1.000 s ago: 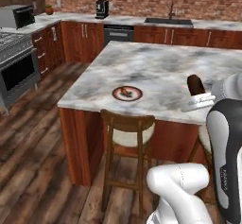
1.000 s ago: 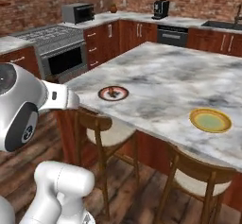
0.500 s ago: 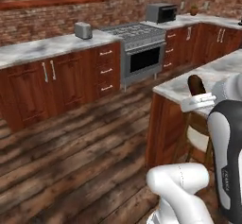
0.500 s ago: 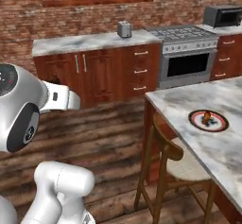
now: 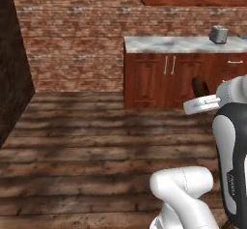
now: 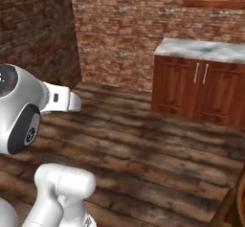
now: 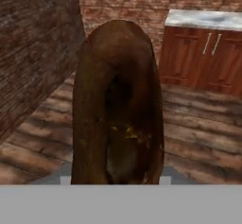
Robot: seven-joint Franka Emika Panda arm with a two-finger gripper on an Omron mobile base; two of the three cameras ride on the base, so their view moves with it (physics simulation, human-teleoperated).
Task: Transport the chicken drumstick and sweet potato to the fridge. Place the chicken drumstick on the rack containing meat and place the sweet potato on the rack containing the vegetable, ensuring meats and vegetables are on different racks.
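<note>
- Hand view puts the sweet potato [image 7: 118, 105] right in front of the lens, a dark reddish-brown tuber standing lengthwise up from the bottom of the frame.
- In the left base view its dark tip [image 5: 200, 86] pokes up above the gripper [image 5: 205, 99], which sits partly closed around it; the potato is carried in the air, off any surface.
- By my reading this is the carry step: the potato is being brought toward the fridge, and the drumstick's turn is separate.
- Next the base needs to bring the fridge in front of the arm, then reach the rack with the green vegetable.
- Below lies a dark wooden plank floor [image 6: 158, 149].
- Beyond stand a red brick wall [image 5: 72, 35] and a wooden cabinet [image 6: 201, 89] with a marble tabletop [image 5: 173, 43] carrying a toaster [image 5: 219, 34].
</note>
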